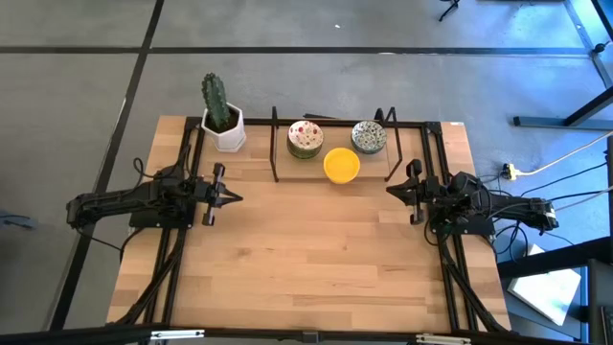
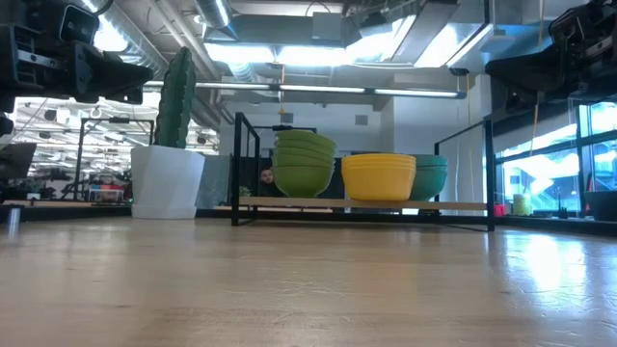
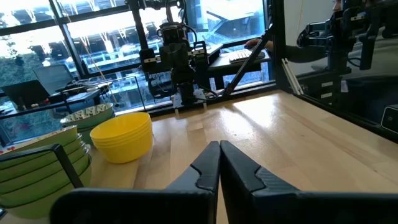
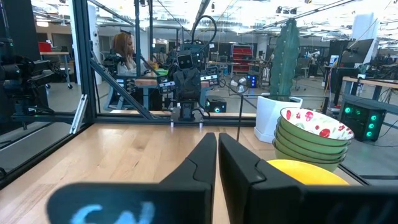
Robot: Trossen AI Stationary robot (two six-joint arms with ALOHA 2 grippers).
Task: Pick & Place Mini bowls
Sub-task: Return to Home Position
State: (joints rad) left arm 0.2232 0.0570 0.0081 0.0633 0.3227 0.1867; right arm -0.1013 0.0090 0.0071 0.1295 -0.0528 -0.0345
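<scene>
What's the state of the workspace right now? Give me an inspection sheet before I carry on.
Surface: wooden table, bare in front of the rack.
Job's things: bowls in three stacks on the rack: red-speckled stack, yellow stack, grey-green stack; none loose on the table.
Clutter: cactus pot beside the rack's left end.
Tools: left tool and right tool both shut, empty, at the table's sides, apart from the rack.
Cables: yellow plug with its lead on the floor right of the table.
Surroundings: person in the room beyond the left arm.
</scene>
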